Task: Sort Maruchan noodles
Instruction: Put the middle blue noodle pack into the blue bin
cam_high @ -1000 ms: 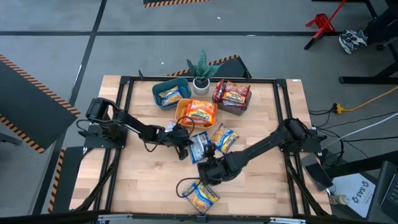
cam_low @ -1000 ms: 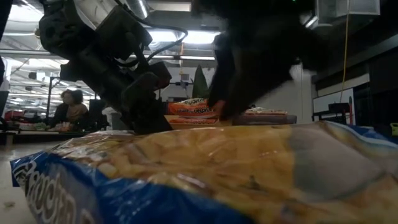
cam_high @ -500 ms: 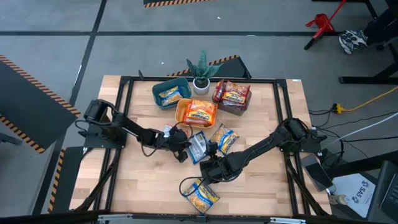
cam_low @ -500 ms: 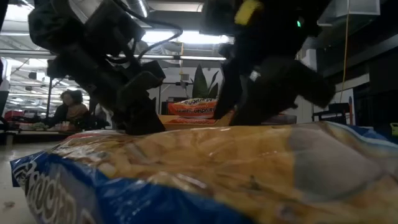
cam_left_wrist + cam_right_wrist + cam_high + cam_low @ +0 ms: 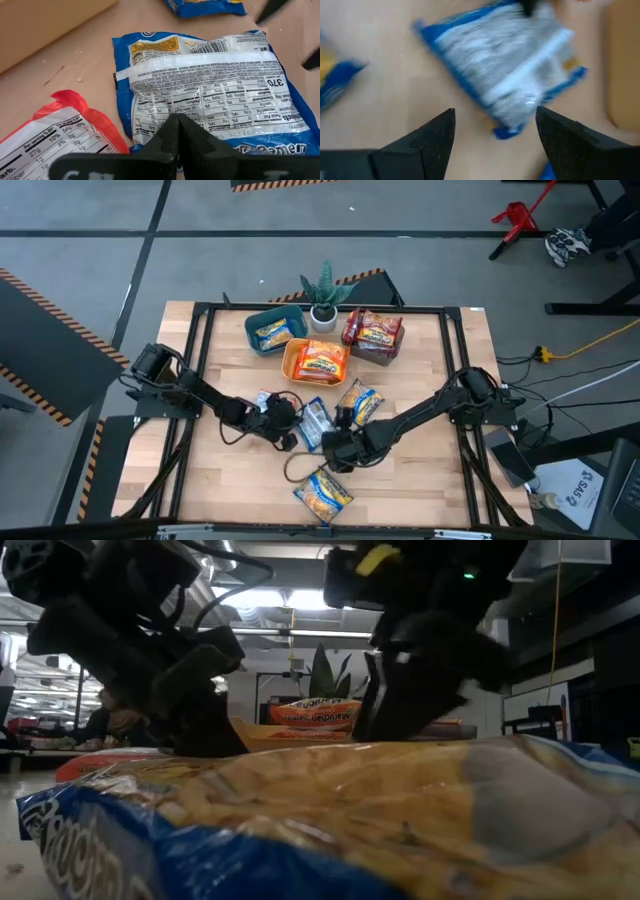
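We see bare table (image 5: 230,480) toward the near-left corner and along the right edge. The left gripper (image 5: 287,428), fingers pressed together, and the right gripper (image 5: 332,444), fingers spread, flank a blue packet (image 5: 314,421) lying label-back up mid-table. Another packet (image 5: 322,494) lies by the near edge.

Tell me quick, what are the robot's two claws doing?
Left gripper: shut, holding nothing, over the blue packet.
Right gripper: open, empty, above that packet.

blue packet (image 5: 210,85) | label-side up, mid-table | red packet (image 5: 45,135) beside, perhaps touching
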`<state>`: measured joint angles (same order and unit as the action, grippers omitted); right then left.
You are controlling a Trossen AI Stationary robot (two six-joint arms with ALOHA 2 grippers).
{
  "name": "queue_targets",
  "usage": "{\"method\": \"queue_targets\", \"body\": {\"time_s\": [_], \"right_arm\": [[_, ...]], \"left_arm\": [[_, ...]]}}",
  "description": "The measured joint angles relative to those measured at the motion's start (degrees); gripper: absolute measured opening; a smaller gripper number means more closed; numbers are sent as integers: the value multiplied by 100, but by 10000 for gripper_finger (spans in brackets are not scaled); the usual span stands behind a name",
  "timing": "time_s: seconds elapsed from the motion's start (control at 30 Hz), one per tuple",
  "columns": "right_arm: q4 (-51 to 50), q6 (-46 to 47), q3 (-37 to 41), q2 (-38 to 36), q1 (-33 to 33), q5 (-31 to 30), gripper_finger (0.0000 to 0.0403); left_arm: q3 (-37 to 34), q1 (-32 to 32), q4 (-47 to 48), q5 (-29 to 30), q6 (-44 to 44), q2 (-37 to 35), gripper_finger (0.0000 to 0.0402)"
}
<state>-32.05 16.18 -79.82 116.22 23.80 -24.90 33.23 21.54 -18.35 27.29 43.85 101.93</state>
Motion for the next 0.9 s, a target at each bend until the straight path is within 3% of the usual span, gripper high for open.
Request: {"method": "queue_targets", "body": {"time_s": [0.1,0.23,0.4,0.53,0.67,0.9], "right_arm": [[283,-458,53,0,63,306,262],[196,279,82,0,20,133,262],[222,597,82,0,33,82,262],[220,675,82,0,82,217,262],[269,758,82,0,95,184,262],[300,759,82,0,143,212,262]], "left_arm": [[0,20,17,18,43,0,0],[-15,120,-94,120,-35,-24,0],[-76,251,310,-397,-70,-803,0],[-66,273,700,-48,-195,-1358,0],[-125,348,1240,245,-66,-1365,0],[-708,417,61,392,351,-1001,0]]}}
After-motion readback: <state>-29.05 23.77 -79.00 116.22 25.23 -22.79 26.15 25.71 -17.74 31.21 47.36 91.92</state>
